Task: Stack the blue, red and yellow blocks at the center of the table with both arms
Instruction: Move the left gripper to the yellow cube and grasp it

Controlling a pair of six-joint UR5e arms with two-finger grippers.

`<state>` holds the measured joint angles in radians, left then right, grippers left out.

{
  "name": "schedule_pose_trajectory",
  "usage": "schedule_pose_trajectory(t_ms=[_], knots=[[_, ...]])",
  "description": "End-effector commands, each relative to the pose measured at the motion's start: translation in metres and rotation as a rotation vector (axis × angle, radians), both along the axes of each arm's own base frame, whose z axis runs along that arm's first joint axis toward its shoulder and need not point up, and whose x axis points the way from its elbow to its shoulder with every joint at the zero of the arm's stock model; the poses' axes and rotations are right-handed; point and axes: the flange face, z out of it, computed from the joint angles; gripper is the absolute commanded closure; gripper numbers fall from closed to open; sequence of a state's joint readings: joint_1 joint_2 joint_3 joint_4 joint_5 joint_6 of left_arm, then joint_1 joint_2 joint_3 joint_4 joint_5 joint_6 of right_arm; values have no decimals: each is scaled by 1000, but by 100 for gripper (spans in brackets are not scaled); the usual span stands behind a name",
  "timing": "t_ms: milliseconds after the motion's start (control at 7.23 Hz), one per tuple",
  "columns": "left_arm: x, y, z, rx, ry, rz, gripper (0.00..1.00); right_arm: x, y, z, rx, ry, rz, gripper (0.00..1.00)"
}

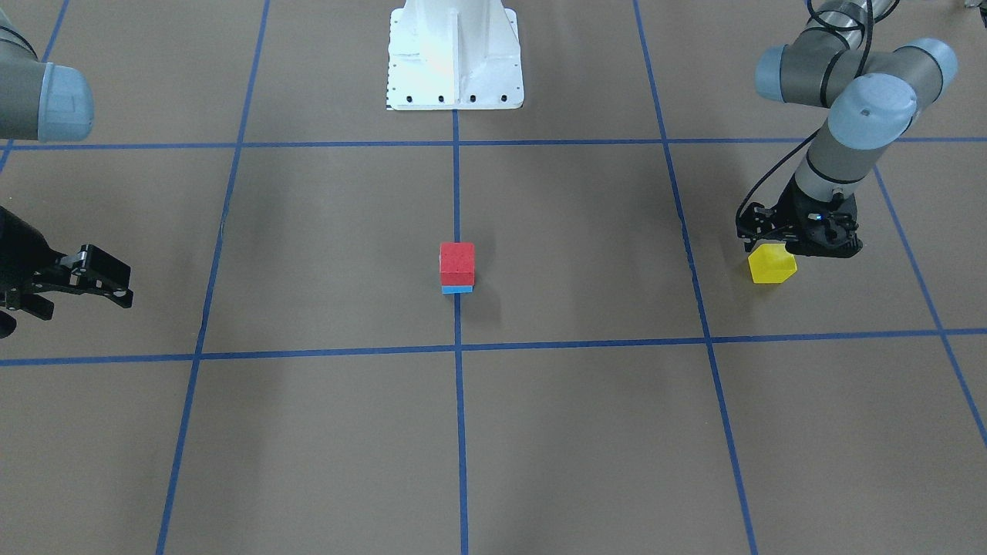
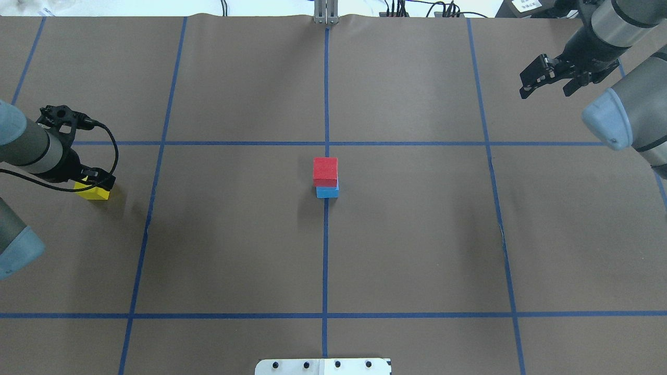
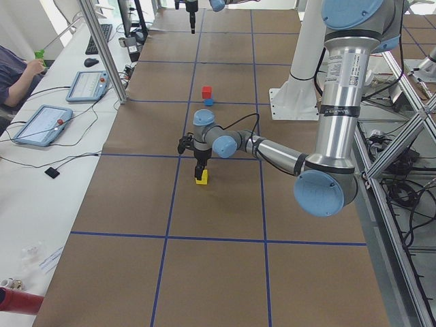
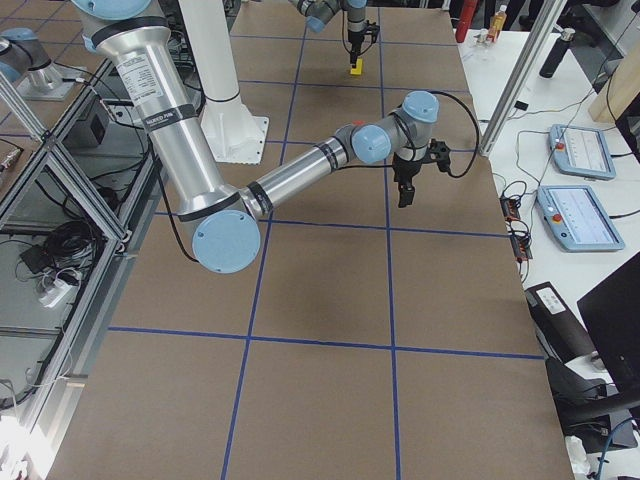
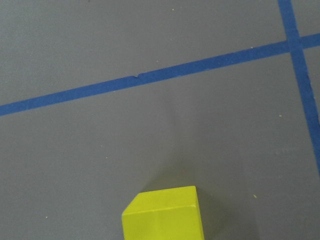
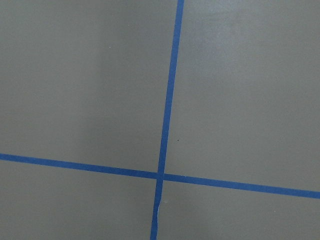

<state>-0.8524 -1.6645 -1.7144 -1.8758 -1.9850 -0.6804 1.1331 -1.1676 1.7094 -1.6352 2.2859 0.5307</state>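
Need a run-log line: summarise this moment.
stack: red cube on blue block, centre | yellow block: under left gripper, grasp unclear | right gripper: open, empty

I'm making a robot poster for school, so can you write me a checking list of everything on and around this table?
Surface: brown table with a blue tape grid.
Job's things: red block sits on blue block at the centre; yellow block is far off on the robot's left, not stacked.
Clutter: nothing seen.
Claws: left claw is down at the yellow block, grip cannot be told; right claw is open and empty, off to the side.
Cables: black cable loops off the left wrist, away from the stack.
Surroundings: white robot base; side bench with tablets and a seated person.
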Motion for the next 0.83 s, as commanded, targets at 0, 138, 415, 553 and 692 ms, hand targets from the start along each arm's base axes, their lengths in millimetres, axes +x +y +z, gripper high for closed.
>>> schedule_pose_trajectory(t_ms=[0,138,415,553,692], knots=[[4,-3,20,-7,-5,2,0,0,1,-2,4,-2,-1,0],[4,-5,15,0,1,1,69,-1,1,-2,4,1,0,0],[2,-3,2,7,13,7,100,-1,1,-2,5,1,-1,0],[-1,-8,-11,-51,-18,-15,100,-1,1,-2,5,0,-2,0],[-20,-29,-75,-112,-36,-44,100,-1,1,-3,5,-2,-2,0]])
